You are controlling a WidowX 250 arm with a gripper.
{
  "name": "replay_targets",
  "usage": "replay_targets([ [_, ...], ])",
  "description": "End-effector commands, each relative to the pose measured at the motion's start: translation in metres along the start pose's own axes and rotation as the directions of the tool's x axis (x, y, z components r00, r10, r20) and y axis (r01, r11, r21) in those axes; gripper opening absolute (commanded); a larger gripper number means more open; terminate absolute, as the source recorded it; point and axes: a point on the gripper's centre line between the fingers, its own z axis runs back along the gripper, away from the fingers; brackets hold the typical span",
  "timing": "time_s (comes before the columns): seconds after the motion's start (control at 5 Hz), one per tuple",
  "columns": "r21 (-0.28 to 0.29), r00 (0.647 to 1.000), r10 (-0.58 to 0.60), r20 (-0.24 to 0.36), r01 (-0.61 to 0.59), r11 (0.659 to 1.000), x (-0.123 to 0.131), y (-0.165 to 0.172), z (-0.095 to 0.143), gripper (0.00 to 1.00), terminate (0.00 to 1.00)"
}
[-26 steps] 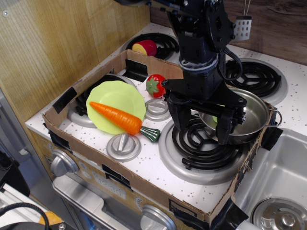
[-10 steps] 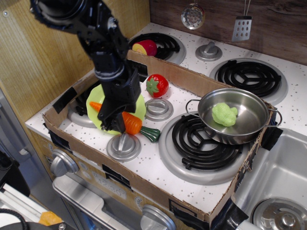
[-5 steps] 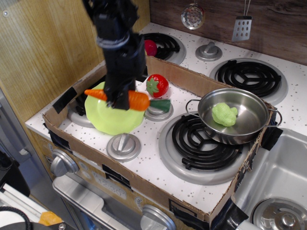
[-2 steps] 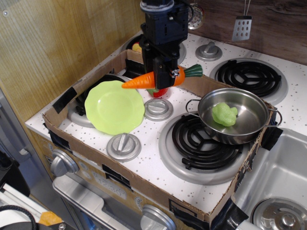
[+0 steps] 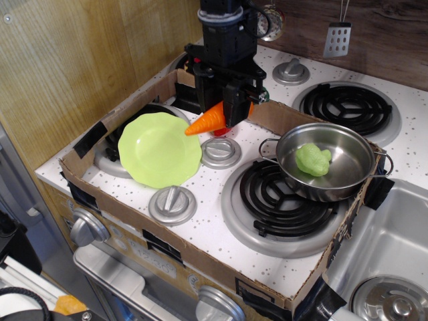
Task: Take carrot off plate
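Observation:
The lime-green plate point(image 5: 159, 149) lies bare on the stove's left side inside the cardboard tray. The orange carrot point(image 5: 210, 121) hangs in the air right of the plate, above the small grey stove knob, tip pointing left toward the plate. Its stem end is hidden behind the gripper. My black gripper point(image 5: 231, 110) comes down from the top and is shut on the carrot's thick end. A red strawberry-like toy is mostly hidden behind the carrot and gripper.
A steel pan point(image 5: 331, 160) with a green toy point(image 5: 313, 160) sits on the right front burner. Grey stove knobs sit near the plate. A cardboard wall point(image 5: 277, 115) runs behind the gripper. A sink point(image 5: 391, 254) is at right.
My gripper closed on the carrot on the plate, lifted it and carried it right and back. Since 0.4 s ago the carrot has turned, so its green stem no longer shows.

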Motion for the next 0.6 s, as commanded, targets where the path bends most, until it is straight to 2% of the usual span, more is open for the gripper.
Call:
replay_targets([
  [0.0, -0.020, 0.999, 0.006, 0.038, -0.006, 1.000, 0.015, 0.021, -0.006, 0.00, 0.00],
  [0.4, -0.061, 0.999, -0.015, 0.041, 0.017, 0.998, 0.018, 0.020, -0.022, 0.00, 0.00],
])
